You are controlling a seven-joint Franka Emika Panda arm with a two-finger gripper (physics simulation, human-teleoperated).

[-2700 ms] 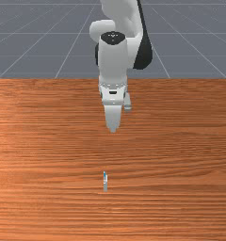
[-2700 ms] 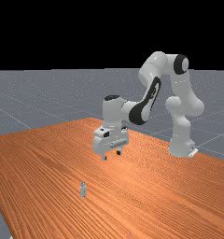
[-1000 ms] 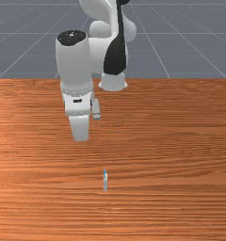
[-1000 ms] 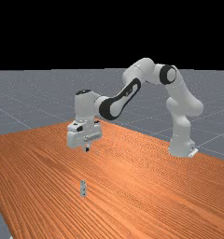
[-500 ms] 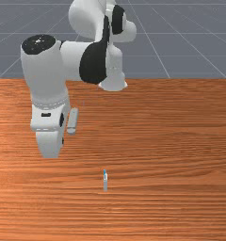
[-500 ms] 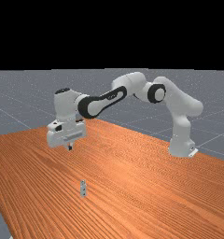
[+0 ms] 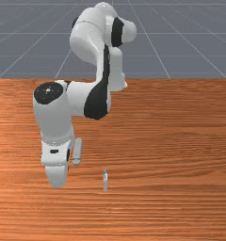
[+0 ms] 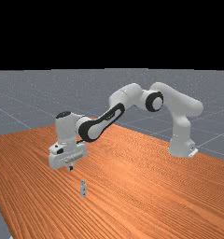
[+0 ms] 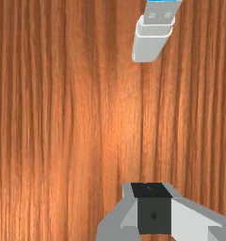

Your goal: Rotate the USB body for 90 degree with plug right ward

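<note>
Gripper (image 8: 70, 168) pressed together above the table (image 8: 132, 186), a small grey-and-white USB stick (image 7: 105, 181) near it.
In the far view the white and grey arm (image 8: 111, 116) reaches across to the left of the frame, the claw's two fingers (image 9: 154, 215) meeting with nothing between them, up and to the left of the stick. The stick sits left of centre in the far view's lower part and just left of centre in the front view's lower half, its blue-tipped metal plug toward the frame's top edge there; it appears to stand upright, though it is tiny. In the wrist view it is well apart from the fingertips.
</note>
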